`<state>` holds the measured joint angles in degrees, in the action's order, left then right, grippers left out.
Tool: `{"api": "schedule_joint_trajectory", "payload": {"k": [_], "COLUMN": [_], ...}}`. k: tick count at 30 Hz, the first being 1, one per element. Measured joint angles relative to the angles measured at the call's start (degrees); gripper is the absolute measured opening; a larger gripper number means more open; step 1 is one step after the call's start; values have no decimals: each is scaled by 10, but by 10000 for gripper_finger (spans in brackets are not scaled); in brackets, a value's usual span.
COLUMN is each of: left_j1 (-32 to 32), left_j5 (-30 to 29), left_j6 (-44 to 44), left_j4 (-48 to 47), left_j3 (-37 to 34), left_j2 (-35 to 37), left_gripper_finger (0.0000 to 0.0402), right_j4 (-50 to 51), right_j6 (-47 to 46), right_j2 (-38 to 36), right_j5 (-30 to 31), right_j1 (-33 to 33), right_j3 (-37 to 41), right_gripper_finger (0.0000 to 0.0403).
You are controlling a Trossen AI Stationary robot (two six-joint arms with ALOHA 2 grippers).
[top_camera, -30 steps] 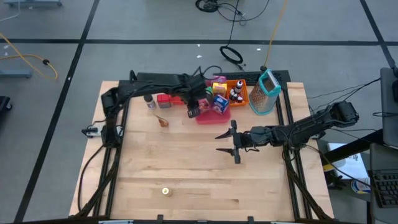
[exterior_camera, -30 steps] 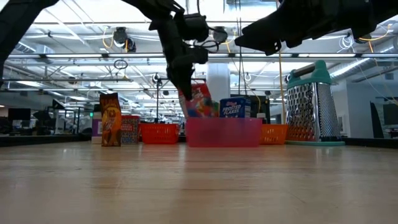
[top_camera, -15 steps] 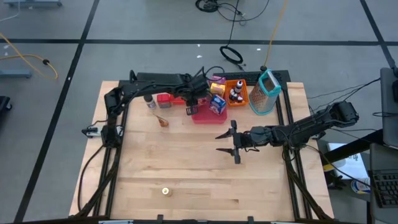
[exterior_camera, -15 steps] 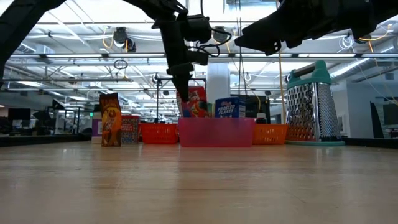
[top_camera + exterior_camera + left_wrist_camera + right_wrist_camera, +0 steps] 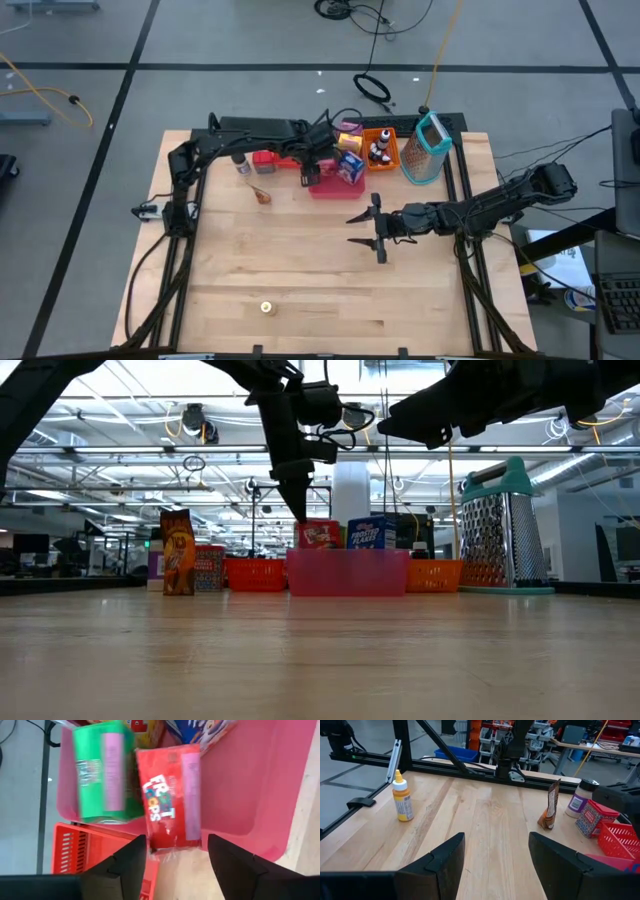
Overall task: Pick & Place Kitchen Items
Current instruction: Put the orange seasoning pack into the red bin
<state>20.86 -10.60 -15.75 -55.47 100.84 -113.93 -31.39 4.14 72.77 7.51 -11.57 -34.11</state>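
A red cereal box (image 5: 172,800) stands in the pink tray (image 5: 250,785), its top showing above the tray's wall (image 5: 320,534). A green box (image 5: 102,772) and a blue cereal box (image 5: 370,532) stand beside it. My left gripper (image 5: 177,841) hangs open just above the red box, pointing steeply down, one finger on either side of the box's near end (image 5: 298,510). My right gripper (image 5: 353,229) waits open and level above the table's middle, with nothing between its fingers (image 5: 495,845).
Behind the pink tray (image 5: 335,185) are an orange tray (image 5: 382,150) with little bottles, a metal grater (image 5: 430,150) and a red tray (image 5: 268,160). A shaker (image 5: 238,163) and a brown pouch (image 5: 262,195) stand to the left. A small yellow bottle (image 5: 266,307) stands near the front edge.
My left gripper carried the tilted red cereal box into the pink tray, then opened and let it go. The box has dropped lower and stands upright in the tray. The pink tray slid a little toward the table's left.
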Motion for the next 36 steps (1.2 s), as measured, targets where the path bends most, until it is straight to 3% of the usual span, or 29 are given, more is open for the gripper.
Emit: {"api": "schedule_joint_trajectory", "payload": {"k": [8, 17, 21, 27, 36], "left_j1": [-15, -45, -65, -82, -126], "left_j5": [-45, -46, -36, 31, 16], "left_j6": [-1, 52, 95, 180, 190], "left_j4": [-3, -31, -73, -139, -282], "left_j3": [0, 0, 0, 0, -37], "left_j2": [9, 88, 133, 176, 181], "left_gripper_finger": [223, 225, 225, 225, 225], "right_j4": [4, 9, 17, 17, 18], "right_j6": [0, -4, -4, -5, -19], "right_j2": [0, 0, 0, 0, 0], "right_j5": [0, 0, 0, 0, 0], "right_j1": [0, 0, 0, 0, 0], "right_j3": [0, 0, 0, 0, 0], "right_gripper_finger": [212, 212, 212, 212, 212]}}
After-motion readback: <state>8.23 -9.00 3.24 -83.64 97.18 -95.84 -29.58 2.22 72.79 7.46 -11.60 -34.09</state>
